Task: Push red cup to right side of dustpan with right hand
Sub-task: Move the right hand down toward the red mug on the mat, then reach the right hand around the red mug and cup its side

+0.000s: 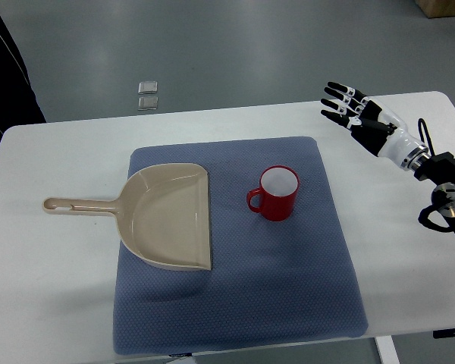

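A red cup [276, 194] with a white inside stands upright on the blue mat [288, 288], its handle pointing left. A beige dustpan [170, 216] lies on the mat to the cup's left, its handle reaching left onto the table. My right hand [347, 105] hovers over the table's far right, up and to the right of the cup, well apart from it. Its fingers are spread and hold nothing. The left arm is not in view.
The white table [53, 288] carries the mat. The table's far edge runs just behind my right hand. Two small clear squares [148, 95] lie on the grey floor beyond the table. A dark shape [4, 68] stands at the left edge.
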Motion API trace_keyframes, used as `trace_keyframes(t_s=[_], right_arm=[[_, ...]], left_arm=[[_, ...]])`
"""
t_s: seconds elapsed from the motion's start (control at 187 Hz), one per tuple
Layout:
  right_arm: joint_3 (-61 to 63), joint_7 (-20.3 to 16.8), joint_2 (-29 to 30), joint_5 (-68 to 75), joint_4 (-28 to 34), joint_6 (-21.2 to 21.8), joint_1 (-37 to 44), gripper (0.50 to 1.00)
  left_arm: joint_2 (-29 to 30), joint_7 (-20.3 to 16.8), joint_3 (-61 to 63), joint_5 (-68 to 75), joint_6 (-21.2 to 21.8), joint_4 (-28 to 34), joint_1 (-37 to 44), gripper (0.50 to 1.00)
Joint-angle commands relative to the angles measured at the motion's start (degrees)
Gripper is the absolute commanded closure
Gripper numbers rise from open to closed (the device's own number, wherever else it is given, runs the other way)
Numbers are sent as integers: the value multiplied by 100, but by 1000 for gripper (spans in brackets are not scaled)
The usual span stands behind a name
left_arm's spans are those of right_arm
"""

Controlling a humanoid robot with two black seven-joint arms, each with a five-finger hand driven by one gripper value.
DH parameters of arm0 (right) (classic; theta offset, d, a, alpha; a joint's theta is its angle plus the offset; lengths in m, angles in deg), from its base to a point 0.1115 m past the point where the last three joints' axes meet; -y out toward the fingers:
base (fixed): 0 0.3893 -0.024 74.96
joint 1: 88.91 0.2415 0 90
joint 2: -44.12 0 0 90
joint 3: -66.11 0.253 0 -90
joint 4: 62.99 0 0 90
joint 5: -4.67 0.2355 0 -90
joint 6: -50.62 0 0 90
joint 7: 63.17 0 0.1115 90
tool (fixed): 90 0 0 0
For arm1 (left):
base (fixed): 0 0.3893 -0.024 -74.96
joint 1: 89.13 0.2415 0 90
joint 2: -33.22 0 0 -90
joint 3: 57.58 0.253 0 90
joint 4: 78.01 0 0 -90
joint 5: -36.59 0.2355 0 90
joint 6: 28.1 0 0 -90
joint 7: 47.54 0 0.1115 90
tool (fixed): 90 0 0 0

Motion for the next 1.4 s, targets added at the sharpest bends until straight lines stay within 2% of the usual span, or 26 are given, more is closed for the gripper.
trace_keyframes(t_s=[0.0, 0.241, 0.332, 0.541, 0.739, 0.884, 1.082, 1.393], right_arm=[[-2, 190, -282, -263, 0, 160, -166, 566], [-99, 1157, -563, -1388, 0, 160, -377, 568], [-301, 1640, -581, -1871, 0, 160, -403, 568], [-714, 1642, -607, -2188, 26, 160, -596, 568], [-1092, 1642, -563, -2320, 343, 160, -693, 568], [-1145, 1642, -475, -2311, 439, -298, -719, 568], [-1136, 1642, -282, -2294, 448, -650, -719, 568], [-1145, 1642, -71, -2276, 475, -694, -719, 568]], left_arm=[[0, 0, 8, 0, -2, 15, 0, 500], [0, 0, -1, 0, -2, -3, 0, 500], [0, 0, -1, 0, -2, -3, 0, 500], [0, 0, 8, 0, -2, -3, 0, 500], [0, 0, -1, 0, -2, -3, 0, 500], [0, 0, -1, 0, -2, -3, 0, 500], [0, 0, -1, 0, -2, -3, 0, 500], [0, 0, -1, 0, -2, -3, 0, 500]])
